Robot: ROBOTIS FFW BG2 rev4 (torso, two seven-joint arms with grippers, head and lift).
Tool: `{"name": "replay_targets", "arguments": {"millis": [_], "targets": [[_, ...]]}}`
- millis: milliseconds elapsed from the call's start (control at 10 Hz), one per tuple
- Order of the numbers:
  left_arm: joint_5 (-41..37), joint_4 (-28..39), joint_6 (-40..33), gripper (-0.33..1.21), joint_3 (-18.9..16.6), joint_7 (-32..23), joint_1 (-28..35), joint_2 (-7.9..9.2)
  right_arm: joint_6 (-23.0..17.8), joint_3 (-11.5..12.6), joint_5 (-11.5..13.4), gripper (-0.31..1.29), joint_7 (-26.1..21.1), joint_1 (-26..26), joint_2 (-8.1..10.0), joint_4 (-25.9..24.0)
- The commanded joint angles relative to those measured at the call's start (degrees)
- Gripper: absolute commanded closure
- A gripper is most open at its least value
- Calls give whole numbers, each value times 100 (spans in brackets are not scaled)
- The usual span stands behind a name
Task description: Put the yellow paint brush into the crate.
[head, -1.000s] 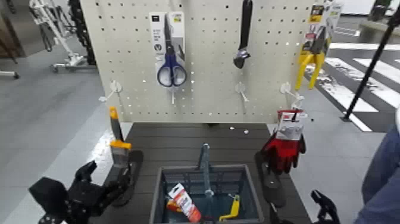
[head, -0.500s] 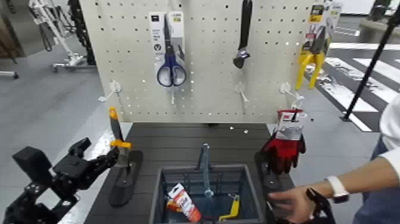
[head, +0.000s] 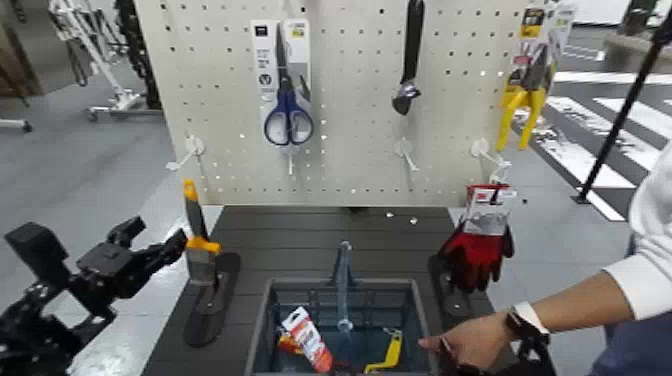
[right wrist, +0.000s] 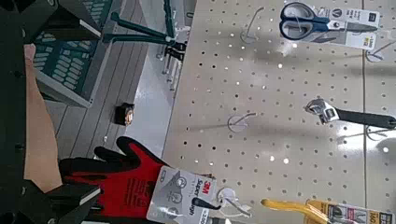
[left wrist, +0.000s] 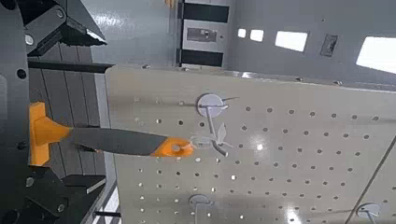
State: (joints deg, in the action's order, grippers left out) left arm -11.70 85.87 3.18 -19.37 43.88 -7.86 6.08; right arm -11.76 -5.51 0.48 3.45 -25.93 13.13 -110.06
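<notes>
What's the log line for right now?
left tool: open beside yellow paint brush | brush: upright, outside crate | right tool: low, by person's hand

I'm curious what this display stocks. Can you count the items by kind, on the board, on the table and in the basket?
scissors: 1
wrench: 1
yellow packaged tool: 1
red gloves pack: 1
yellow paint brush: 1
red-and-white packet in the crate: 1
small yellow piece in the crate: 1
Total: 7
</notes>
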Motion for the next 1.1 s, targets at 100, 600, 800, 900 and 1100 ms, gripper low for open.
{"name": "replay_targets", "arguments": {"millis": [100, 600, 800, 900, 1100], "targets": [[-271, -668, -1, 27, 223, 384, -418, 245, 42, -29, -39, 15, 95, 71, -12, 46], [-113, -1767, 25, 31, 645, 1079, -1270, 579, 77, -46, -109, 15, 288, 220, -56, 169], [-51, -1978, 78, 31, 777, 1228, -1464, 640, 77, -55, -144, 15, 376, 290, -91, 239], [45, -2031, 131, 32, 865, 1325, -1543, 711, 77, -46, -144, 15, 411, 317, -117, 265], [177, -2154, 139, 50, 988, 1474, -1684, 781, 77, -38, -153, 15, 481, 343, -144, 292]]}}
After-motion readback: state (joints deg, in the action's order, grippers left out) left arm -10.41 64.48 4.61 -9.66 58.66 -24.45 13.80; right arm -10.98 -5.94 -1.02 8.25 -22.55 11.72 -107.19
